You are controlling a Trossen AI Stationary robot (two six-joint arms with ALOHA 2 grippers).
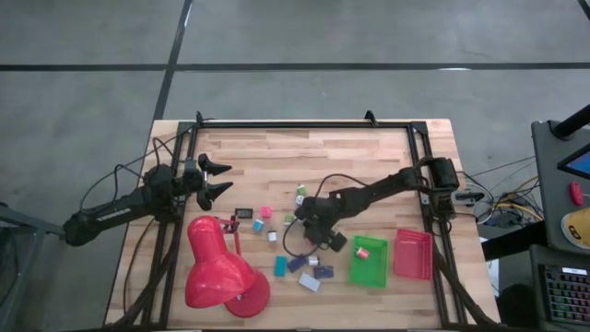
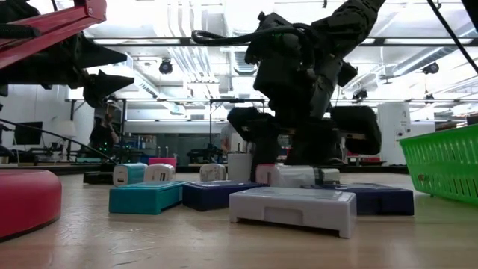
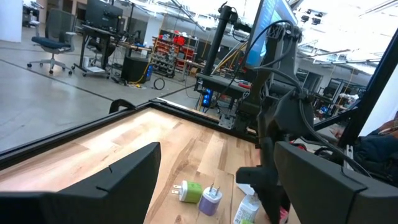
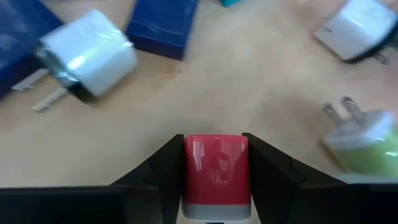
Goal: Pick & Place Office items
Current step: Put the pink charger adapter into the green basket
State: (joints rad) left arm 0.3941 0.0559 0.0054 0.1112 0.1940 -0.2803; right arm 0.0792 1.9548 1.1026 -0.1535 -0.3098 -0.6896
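A wooden table (image 1: 277,152) seen from above holds a scatter of small office items, with a green tray (image 1: 370,261) and a red tray (image 1: 412,254) side by side near the right front and a big red desk lamp (image 1: 219,267) lying at the left front. The right gripper (image 4: 214,163) is down among the pieces near the table's middle, and its wrist view shows both dark fingers pressed against the sides of a small red cube-shaped plug (image 4: 215,168), so it is clamped on that piece (the grip looks centred, with the cube square between the fingers). Close around it on the wood lie a white plug (image 4: 93,53), a dark blue flat block (image 4: 163,26) and a pale green plug (image 4: 367,146), none touching the red one. The left gripper (image 1: 217,178) waits at the table's left rear, above the lamp, with its fingers spread wide and nothing between them. To do this step well, the grip probably wants to be fully firm before any lift, and the rise should be straight up so the fingers do not knock the neighbours. Then the piece likely goes across to one of the trays, which already holds something small and red (image 1: 362,253).
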